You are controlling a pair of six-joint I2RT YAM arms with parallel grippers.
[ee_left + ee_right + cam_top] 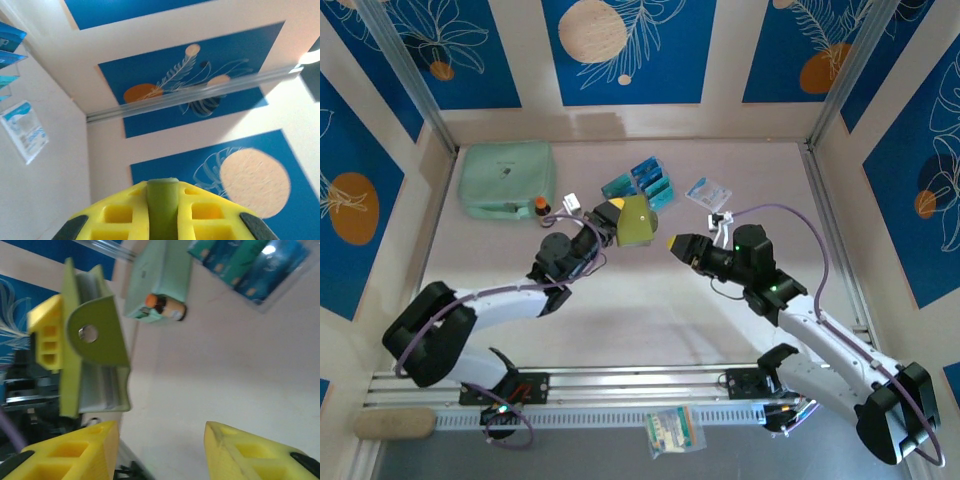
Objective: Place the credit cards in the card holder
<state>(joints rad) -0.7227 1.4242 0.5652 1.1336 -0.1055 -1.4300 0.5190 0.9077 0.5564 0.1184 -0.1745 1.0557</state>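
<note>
1. Mint-green pouch: lies on the surface, beyond and to the left of the left fingers. A small bottle stands at its near corner.
2. Left fingers: clenched on one edge of the card holder. The olive-green wallet projects from the fingertips toward the right fingers and is held above the surface. The left wrist view shows a green edge clamped between the yellow pads. The right wrist view shows the flap with its round snap and the pale pockets behind it.
3. Credit cards: teal and blue, grouped beyond the held card holder, apart from both sets of fingers.
4. White-and-blue packet: lies beyond the right fingers.
5. Right fingers: released, tips spread with nothing between them. They are near the card holder and not touching it.
</note>
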